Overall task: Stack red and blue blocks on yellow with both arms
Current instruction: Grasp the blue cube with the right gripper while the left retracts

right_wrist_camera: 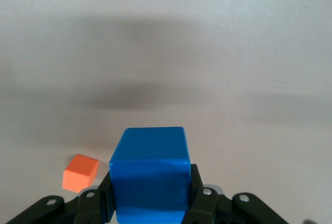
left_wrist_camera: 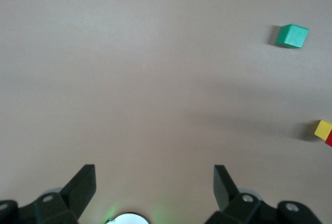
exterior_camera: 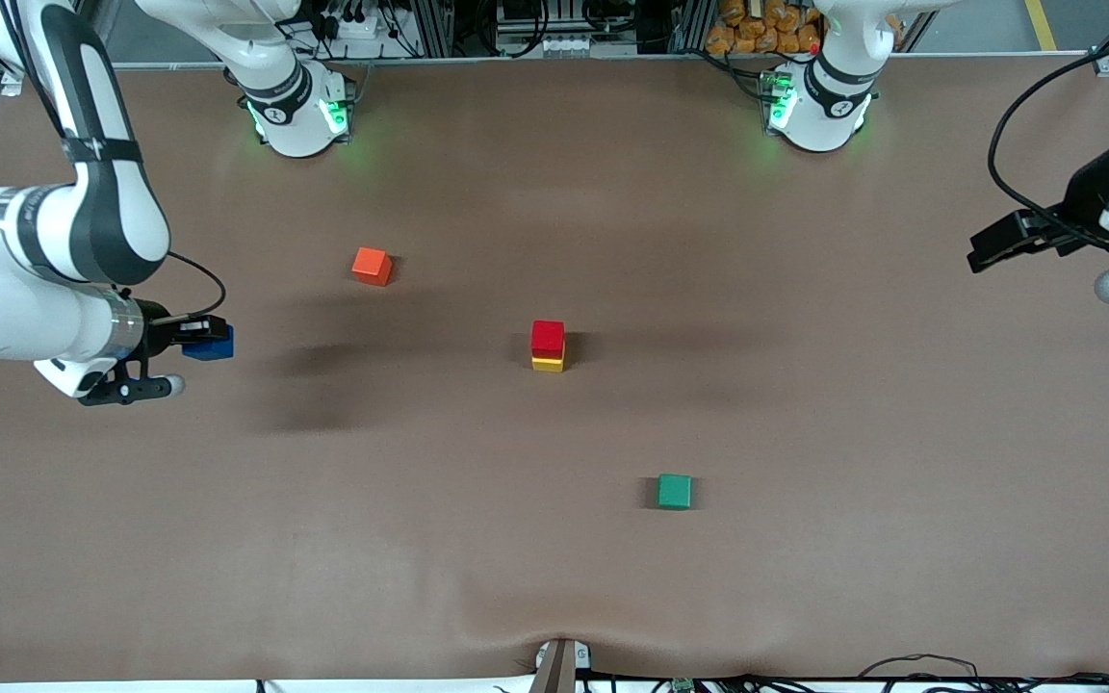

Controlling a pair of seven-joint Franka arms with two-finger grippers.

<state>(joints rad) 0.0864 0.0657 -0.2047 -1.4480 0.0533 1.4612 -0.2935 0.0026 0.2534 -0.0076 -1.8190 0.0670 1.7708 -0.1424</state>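
Front view shows you the brown surface first, with both arms raised at its two ends. Your right gripper hangs over the surface toward the right arm's end, jaws clamped on the blue block; the right wrist view confirms the cube sits squarely between the fingers. Your left gripper waits over the left arm's end, jaws wide apart and holding nothing.

At mid-surface the red block already sits on the yellow cube, edges roughly flush. The orange-red cube lies farther from the front camera, the green cube nearer; leave both alone.

The blue block looks light, rigid and matte, so it should not slip in this grip on two flat faces. The two-cube stack is likely easy to knock, so set the blue block down level and centred on red, then release without dragging.
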